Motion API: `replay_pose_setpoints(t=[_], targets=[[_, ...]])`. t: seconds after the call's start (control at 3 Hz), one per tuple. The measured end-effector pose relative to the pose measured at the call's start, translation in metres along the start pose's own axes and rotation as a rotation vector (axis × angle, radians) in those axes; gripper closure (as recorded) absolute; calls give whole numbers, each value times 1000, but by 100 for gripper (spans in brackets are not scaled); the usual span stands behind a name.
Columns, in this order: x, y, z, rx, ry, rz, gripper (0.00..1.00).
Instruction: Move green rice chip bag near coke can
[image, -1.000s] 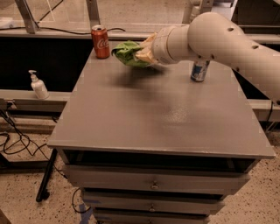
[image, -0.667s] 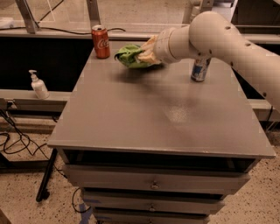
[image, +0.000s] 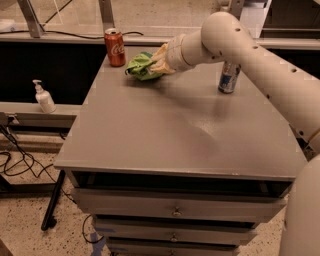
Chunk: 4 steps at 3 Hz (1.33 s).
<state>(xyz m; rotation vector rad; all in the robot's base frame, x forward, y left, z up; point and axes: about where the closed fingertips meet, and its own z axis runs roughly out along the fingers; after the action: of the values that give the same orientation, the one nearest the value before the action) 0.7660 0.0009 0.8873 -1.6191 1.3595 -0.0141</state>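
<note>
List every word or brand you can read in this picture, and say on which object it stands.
"Coca-Cola": white script on the red coke can.
Print on the silver-and-blue can: too blurred to read.
No lettering readable on the green rice chip bag, held in the gripper beside the coke can.

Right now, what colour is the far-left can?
The coke can is red with white script, camera view; the hand grips the green bag beside it.
</note>
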Motion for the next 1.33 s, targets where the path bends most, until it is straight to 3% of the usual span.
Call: replay_pose_setpoints(t=[1.0,1.33], targets=[[0,-10,60,-49,-16,-62,100],[-5,-14,64,-58,-13,-73,81]])
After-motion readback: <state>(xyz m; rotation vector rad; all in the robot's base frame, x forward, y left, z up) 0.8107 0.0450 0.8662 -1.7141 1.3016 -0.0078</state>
